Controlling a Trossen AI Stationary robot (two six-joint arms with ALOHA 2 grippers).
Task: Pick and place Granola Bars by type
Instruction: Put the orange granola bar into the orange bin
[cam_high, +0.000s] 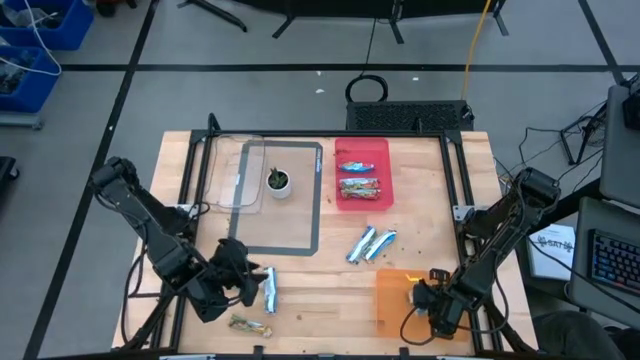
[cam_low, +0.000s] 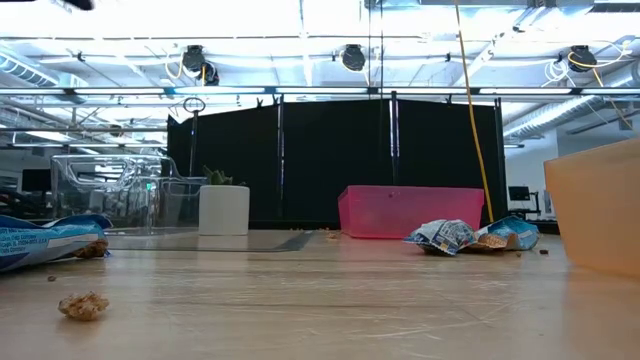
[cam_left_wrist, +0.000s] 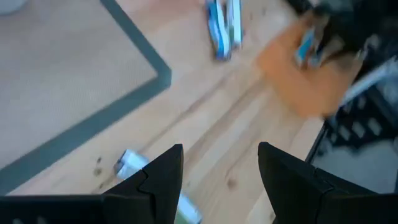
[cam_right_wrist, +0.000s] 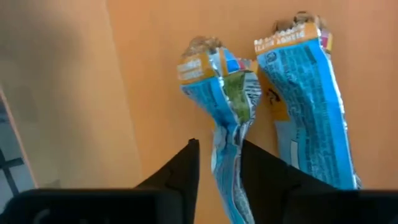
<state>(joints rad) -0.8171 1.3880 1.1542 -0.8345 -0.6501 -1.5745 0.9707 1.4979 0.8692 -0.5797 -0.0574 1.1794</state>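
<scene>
A wooden table (cam_high: 320, 290) carries everything, with a grey-bordered mat (cam_high: 300, 235) lying toward its far left half and a clear plastic bin (cam_high: 228, 175) overlapping the mat's far corner. Just beside that bin on the mat stands a small potted plant (cam_high: 279, 182) in a white pot. A pink bin (cam_high: 363, 172) sits at the far middle and holds several granola bars (cam_high: 358, 186), at least one blue and others brownish. An orange bin (cam_high: 392, 297) rests at the near right, and the right gripper (cam_right_wrist: 217, 163) reaches into it with its fingers narrowly parted around the crinkled end of a blue granola bar (cam_right_wrist: 224, 99); whether they pinch it or merely straddle it cannot be told. A second blue bar (cam_right_wrist: 308, 99) lies just beside it on the bin floor. The left gripper (cam_high: 240, 275) hovers over the near left of the table with its fingers spread and nothing between them, next to a lone blue bar (cam_high: 270, 289) on the wood. A brownish-gold bar (cam_high: 250, 324) lies near the front edge. Two more blue-and-silver bars (cam_high: 370, 243) lie side by side on the bare wood between the mat and the orange bin. Small crumbs (cam_low: 84, 304) dot the tabletop.
</scene>
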